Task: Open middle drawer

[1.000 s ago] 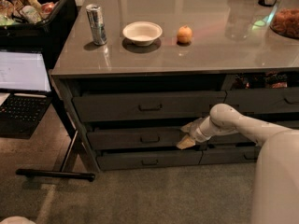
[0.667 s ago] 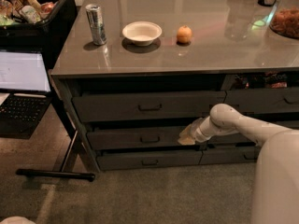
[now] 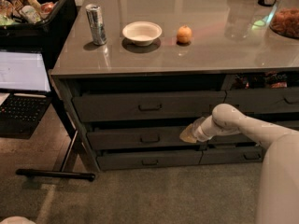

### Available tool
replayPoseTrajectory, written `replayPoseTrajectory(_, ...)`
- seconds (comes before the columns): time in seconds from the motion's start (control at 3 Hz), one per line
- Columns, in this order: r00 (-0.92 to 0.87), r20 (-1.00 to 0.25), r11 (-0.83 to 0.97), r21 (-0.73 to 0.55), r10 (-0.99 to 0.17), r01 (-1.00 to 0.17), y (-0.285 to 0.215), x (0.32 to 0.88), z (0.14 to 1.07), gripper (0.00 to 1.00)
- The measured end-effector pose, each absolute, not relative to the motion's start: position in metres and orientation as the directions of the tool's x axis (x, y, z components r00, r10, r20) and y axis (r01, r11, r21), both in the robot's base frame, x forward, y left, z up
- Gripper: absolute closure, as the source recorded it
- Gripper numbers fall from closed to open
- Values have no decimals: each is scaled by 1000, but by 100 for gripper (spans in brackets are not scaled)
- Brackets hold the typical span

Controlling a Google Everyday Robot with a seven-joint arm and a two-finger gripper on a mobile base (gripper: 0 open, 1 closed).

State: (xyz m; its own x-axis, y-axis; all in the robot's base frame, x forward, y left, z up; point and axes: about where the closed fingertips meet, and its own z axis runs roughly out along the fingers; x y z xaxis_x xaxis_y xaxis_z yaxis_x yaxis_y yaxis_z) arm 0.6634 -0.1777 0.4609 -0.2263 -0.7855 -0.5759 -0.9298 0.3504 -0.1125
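Note:
The middle drawer [image 3: 135,139] is the wide dark grey front between the upper and lower wide drawers, with a small dark bail handle [image 3: 149,138] at its centre. My gripper [image 3: 188,134] is at the right end of this drawer front, well to the right of the handle, at the end of my white arm [image 3: 243,127], which reaches in from the right. The gripper is at or very close to the drawer's face. The drawer's inside is hidden.
The upper wide drawer [image 3: 149,106] and the lower wide drawer [image 3: 149,160] lie above and below. On the counter stand a can [image 3: 96,24], a white bowl [image 3: 142,32] and an orange fruit [image 3: 184,34]. A laptop [image 3: 23,85] on a stand is at the left.
My gripper has stayed in place at the right end of the middle drawer front. The drawer has not visibly moved.

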Motion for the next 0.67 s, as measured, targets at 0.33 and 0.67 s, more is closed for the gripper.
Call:
replayPoseTrajectory(0.33, -200, -544, 329, -151, -815, -932, -183, 662, 456, 64)
replayPoseTrajectory(0.67, -200, -544, 329, -151, -815, -932, -183, 662, 456, 41)
